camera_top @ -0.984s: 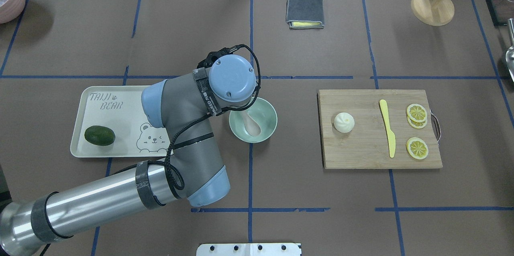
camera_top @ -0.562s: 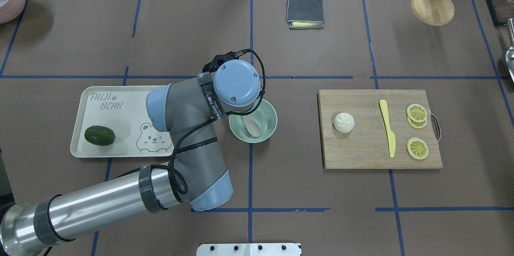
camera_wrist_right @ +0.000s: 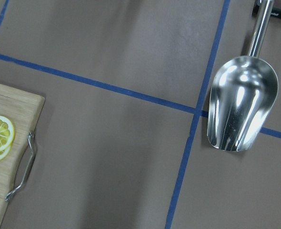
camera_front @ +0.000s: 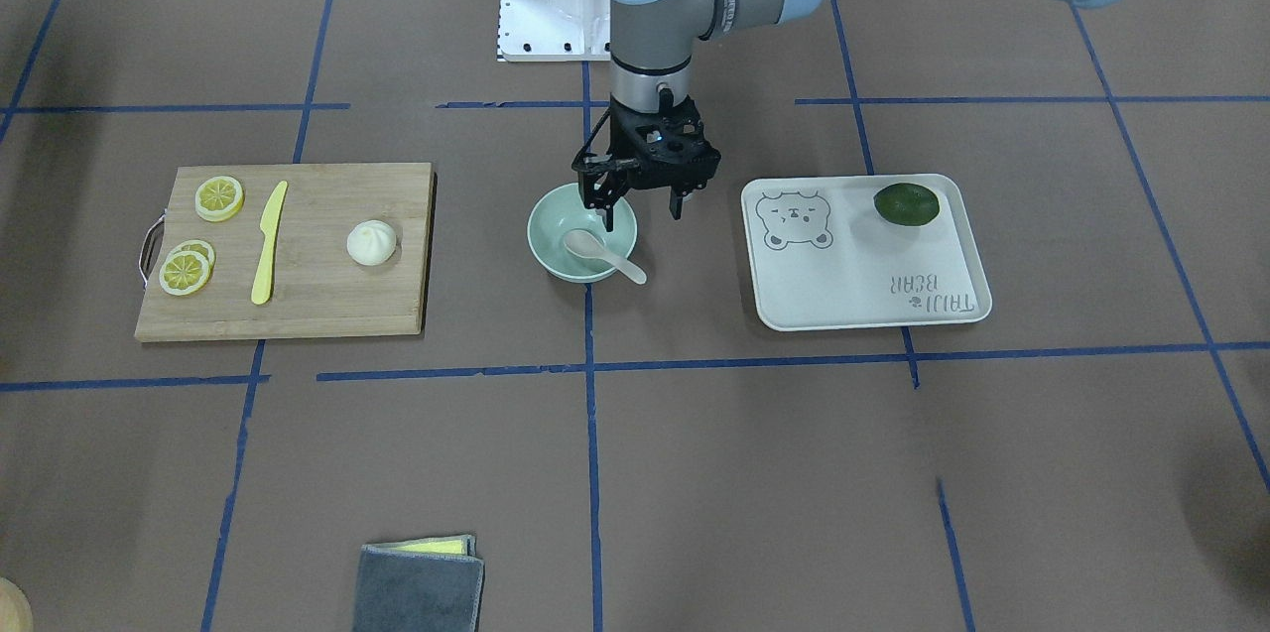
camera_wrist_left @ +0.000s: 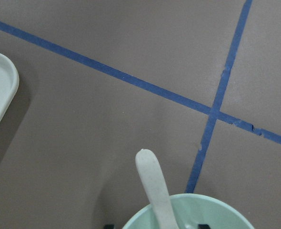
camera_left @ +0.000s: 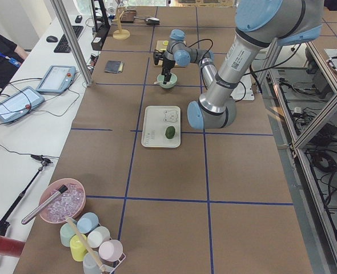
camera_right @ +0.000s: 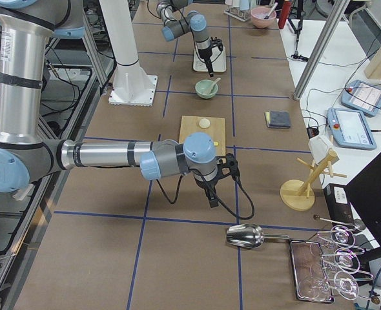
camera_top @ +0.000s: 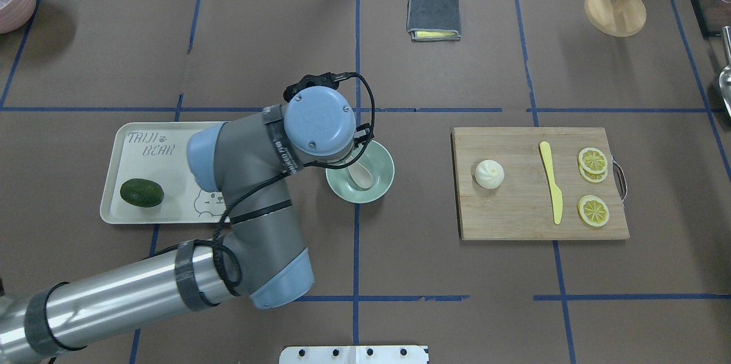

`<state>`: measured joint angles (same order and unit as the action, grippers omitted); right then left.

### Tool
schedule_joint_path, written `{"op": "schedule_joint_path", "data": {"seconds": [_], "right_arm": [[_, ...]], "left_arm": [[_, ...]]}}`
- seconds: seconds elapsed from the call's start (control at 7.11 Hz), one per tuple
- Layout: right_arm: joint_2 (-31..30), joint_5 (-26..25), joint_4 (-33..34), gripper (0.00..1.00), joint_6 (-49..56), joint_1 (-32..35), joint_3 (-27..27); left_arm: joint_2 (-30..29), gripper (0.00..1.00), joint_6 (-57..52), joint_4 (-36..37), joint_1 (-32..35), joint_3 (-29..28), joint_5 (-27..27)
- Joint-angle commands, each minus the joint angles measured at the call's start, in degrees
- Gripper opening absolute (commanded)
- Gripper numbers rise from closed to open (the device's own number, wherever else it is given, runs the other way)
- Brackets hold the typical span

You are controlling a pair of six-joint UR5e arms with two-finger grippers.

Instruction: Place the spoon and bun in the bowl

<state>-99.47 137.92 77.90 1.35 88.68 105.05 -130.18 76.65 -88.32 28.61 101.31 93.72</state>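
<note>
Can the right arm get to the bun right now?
Probably yes: the bun lies uncovered on the board, apart from the knife, and the left pincer hangs away over the bowl.

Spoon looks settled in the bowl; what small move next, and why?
Probably lift the left gripper straight up, clear of the bowl: the spoon rests inside, the jaws stand open, and the bun waits on the cutting board.
</note>
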Motion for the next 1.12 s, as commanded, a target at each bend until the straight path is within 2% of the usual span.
{"op": "schedule_joint_path", "data": {"seconds": [0.0,0.14,0.28,0.42,0.56,0.7,0.98], "right_arm": [[0.59,0.6,0.23,1.0,-4.6,-2.01,6.89],[3.46,1.29,0.15,1.0,-6.35,-5.16,7.88],[3.67,2.43,0.06,1.0,-12.54,-7.19,9.98],[4.28,2.18,0.15,1.0,-16.43,-10.95,11.82],[6.11,1.66,0.23,1.0,-22.56,-14.3,13.32],[9.79,0.7,0.24,1.0,-30.28,-18.77,14.29],[15.34,-9.02,0.67,1.0,-42.26,-30.53,14.48]], "left_arm": [[5.45,1.0,-28.0,6.11,9.74,10.46,5.8],[10.6,1.0,-43.62,7.27,18.93,13.71,12.47],[15.78,1.0,-57.79,7.2,29.82,13.22,21.5],[20.01,1.0,-71.76,7.37,39.5,10.43,27.94],[23.62,1.0,-79.56,7.28,46.81,5.18,32.36],[28.01,1.0,-85.9,6.59,51.85,2.08,33.53],[33.04,1.0,-87.46,6.85,59.68,-2.84,33.8]]}}
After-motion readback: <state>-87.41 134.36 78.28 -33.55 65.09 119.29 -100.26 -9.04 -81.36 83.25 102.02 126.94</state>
